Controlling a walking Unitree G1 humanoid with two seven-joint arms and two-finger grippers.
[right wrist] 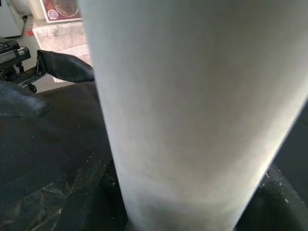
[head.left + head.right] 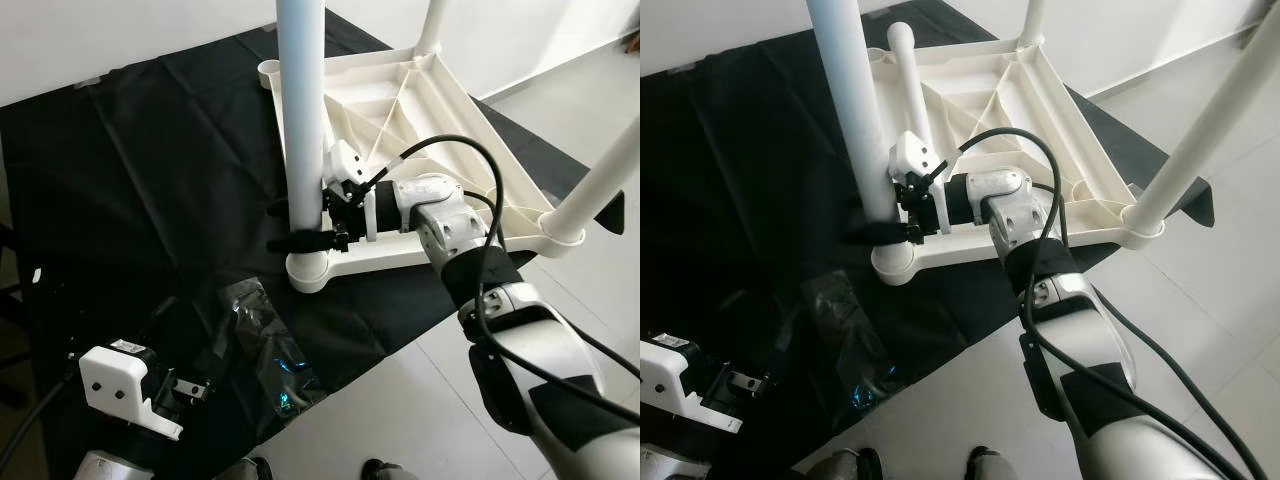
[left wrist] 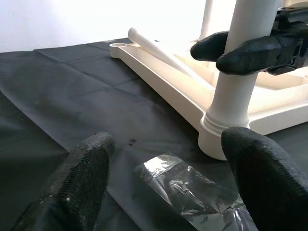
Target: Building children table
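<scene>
My right pincer (image 2: 300, 225) pinches the leg (image 2: 303, 120) just above its tabletop (image 2: 440, 110) socket; left pincer (image 3: 163, 178), spread, hovers near that leg.

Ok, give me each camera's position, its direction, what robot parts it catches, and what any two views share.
Left eye: on the head, looking forward and down at the upturned table on a black sheet; both arms show, the right gripper clasping the near leg.
Right eye: same scene, from slightly to the right.
Left wrist: low, looking along the open left gripper at that leg's socket and a clear bag.
Right wrist: pressed close against the leg.
Shared: all four views show the near leg.
</scene>
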